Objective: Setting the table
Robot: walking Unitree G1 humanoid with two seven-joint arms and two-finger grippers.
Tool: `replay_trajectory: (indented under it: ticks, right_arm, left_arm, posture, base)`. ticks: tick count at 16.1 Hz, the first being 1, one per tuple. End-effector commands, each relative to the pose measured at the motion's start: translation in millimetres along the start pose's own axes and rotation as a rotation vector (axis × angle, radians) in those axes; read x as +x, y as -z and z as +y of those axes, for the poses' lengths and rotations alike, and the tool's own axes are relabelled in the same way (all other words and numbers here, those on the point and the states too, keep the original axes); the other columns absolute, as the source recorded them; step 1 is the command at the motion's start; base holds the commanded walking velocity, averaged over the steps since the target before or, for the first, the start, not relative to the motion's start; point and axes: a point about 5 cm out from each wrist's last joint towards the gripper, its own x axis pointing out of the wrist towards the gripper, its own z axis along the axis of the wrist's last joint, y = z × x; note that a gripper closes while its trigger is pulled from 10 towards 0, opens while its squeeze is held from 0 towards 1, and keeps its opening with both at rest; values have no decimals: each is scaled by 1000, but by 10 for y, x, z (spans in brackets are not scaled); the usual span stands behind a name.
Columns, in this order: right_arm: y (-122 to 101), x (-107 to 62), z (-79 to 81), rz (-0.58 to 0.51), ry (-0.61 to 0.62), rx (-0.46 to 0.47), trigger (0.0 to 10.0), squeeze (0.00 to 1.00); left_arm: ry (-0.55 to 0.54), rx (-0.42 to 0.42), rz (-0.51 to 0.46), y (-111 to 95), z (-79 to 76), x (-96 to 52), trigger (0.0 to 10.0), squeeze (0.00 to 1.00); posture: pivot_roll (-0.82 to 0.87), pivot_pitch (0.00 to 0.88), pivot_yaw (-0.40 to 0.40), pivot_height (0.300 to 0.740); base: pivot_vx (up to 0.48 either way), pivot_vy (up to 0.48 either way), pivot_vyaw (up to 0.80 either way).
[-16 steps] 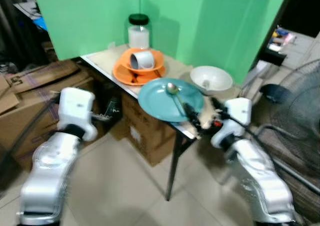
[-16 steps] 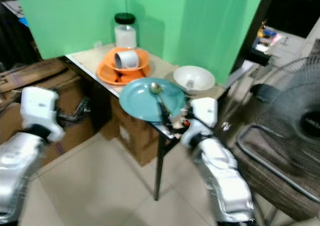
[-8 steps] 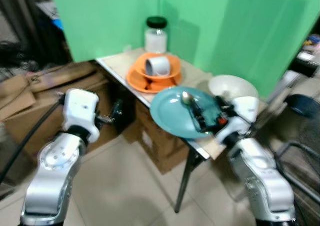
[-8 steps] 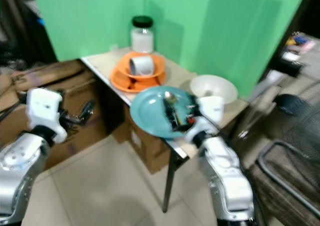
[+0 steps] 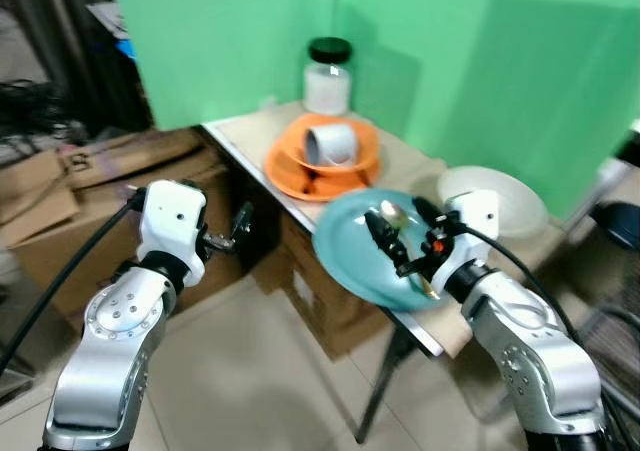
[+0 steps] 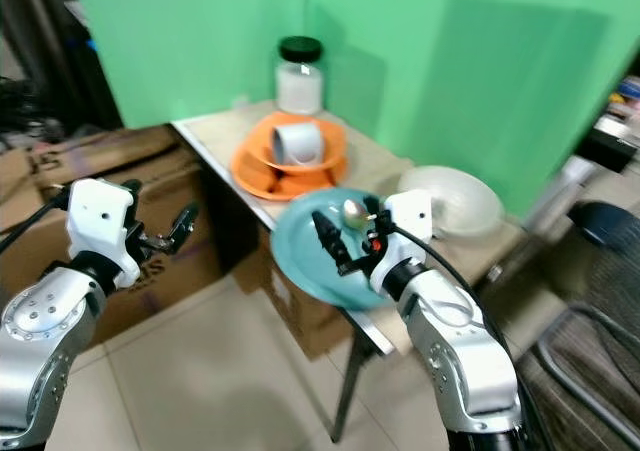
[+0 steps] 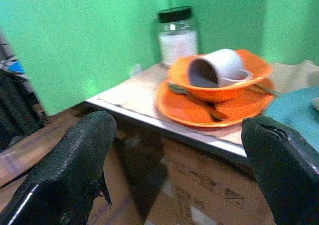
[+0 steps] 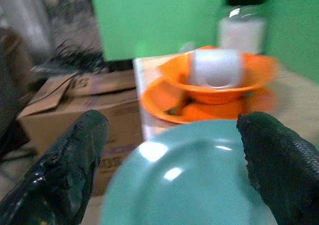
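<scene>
On a small table point(image 5: 250, 136), a teal plate point(image 5: 350, 261) sits at the near corner with a metal spoon point(image 5: 390, 211) on it. My right gripper point(image 5: 400, 233) hovers over this plate, open, fingers spread beside the spoon, holding nothing. Behind it an orange plate point(image 5: 290, 176) carries an orange bowl point(image 5: 325, 161) with a white mug point(image 5: 330, 143) on its side. A white bowl point(image 5: 500, 201) stands right of the teal plate. My left gripper point(image 5: 228, 233) is open, left of the table and higher than its top. The left wrist view faces the orange bowl point(image 7: 219, 83).
A black-lidded jar point(image 5: 328, 66) stands at the table's back by the green backdrop point(image 5: 220, 41). Cardboard boxes point(image 5: 60, 201) lie on the floor at left and another point(image 5: 320, 301) under the table. Tiled floor point(image 5: 250, 371) spreads in front.
The camera has shifted and the table looks nearer. My right gripper has moved from the teal plate's near edge to over its middle. The left arm holds about the same pose.
</scene>
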Motion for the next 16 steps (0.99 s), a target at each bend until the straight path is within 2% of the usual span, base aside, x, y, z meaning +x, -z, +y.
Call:
replay_trajectory:
  ticks: [1,4,7,10,12,14,16]
  right_arm:
    - [11,115,73,61,-22,-13,10000,0]
    - [21,288,81,194,-57,-66,10000,0]
    - [20,404,43,332,15,-112,10000,0]
    - [31,434,8,413,73,-116,10000,0]
    - [18,424,-115,451,204,-97,10000,0]
    - [32,405,-180,497,270,-118,10000,0]
    - [64,409,-232,527,323,-87,10000,0]
  left_arm:
    - [1,11,0,2,39,-4,10000,0]
    - [104,21,4,40,-32,-20,10000,0]
    - [242,37,31,105,-93,-88,10000,0]
    - [358,55,74,177,-124,-148,10000,0]
    - [460,45,98,221,-155,-206,10000,0]
    - [488,41,102,229,-180,-209,10000,0]
    - [498,35,100,231,-193,-189,10000,0]
  posture:
    - [86,0,-22,740]
    - [71,0,-26,740]
    - [58,0,-39,740]
    - [57,0,-48,740]
    - [58,0,-52,740]
    - [58,0,-52,740]
    - [50,0,-40,740]
  base:
    - [319,0,0]
    - [82,0,0]
    - [0,0,0]
    - [0,0,0]
    - [0,0,0]
    - [0,0,0]
    - [0,0,0]
